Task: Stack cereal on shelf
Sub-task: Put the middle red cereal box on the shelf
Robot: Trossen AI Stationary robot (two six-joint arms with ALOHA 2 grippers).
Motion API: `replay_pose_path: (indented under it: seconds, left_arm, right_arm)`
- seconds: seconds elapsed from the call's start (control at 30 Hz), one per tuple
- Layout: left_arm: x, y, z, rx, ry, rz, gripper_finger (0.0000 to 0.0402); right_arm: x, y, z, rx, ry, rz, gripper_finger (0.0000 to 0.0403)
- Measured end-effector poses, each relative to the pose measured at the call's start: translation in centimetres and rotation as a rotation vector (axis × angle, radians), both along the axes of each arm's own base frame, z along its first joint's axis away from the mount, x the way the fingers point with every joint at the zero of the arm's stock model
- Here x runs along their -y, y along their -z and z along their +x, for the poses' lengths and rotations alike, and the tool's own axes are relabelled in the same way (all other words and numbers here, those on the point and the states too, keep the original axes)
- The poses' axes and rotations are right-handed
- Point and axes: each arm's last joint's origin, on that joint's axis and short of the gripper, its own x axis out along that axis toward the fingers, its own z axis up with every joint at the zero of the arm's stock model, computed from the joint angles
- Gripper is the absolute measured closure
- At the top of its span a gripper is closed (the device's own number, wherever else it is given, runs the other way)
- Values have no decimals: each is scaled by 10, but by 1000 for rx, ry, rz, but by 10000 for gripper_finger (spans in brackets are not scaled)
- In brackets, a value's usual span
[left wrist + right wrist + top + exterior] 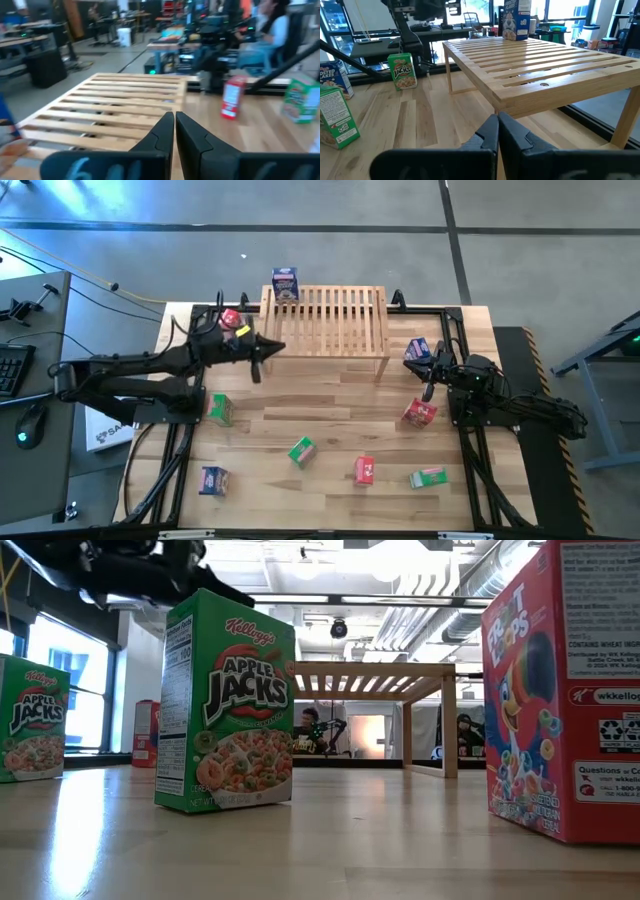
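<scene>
The shelf (325, 320) stands at the table's far middle, and one blue cereal box (285, 283) stands upright on its far left corner. Other cereal boxes rest on the table: a red one (232, 320) left of the shelf, green ones (220, 409) (301, 450) (428, 477), red ones (364, 470) (418, 412) and blue ones (213, 480) (417, 350). My left gripper (174, 125) is shut and empty, level at the shelf's near left corner (110, 107). My right gripper (498, 131) is shut and empty, right of the shelf (540, 65).
The black frame rails (455, 350) run along the table's left and right sides. In the low view, a green box (225, 705) and a red box (565, 690) stand close to the near edge. People sit in the room behind the table (270, 30).
</scene>
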Motion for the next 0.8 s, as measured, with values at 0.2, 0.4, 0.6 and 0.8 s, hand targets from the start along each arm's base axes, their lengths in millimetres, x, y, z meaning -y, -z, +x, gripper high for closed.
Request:
replay_pose_path:
  seconds: [0.2, 0.4, 0.6, 0.8]
  left_arm:
    - [17, 9, -1, 59, 158, 29, 392]
    - [21, 13, 1, 41, 199, 16, 392]
    - [20, 12, 2, 52, 184, 21, 392]
    - [20, 7, 2, 110, 178, 25, 392]
  right_arm:
    - [0, 0, 0, 0, 0, 0, 402]
    - [0, 0, 0, 0, 1, 0, 402]
    - [0, 0, 0, 0, 2, 0, 402]
    - [0, 0, 0, 0, 2, 0, 402]
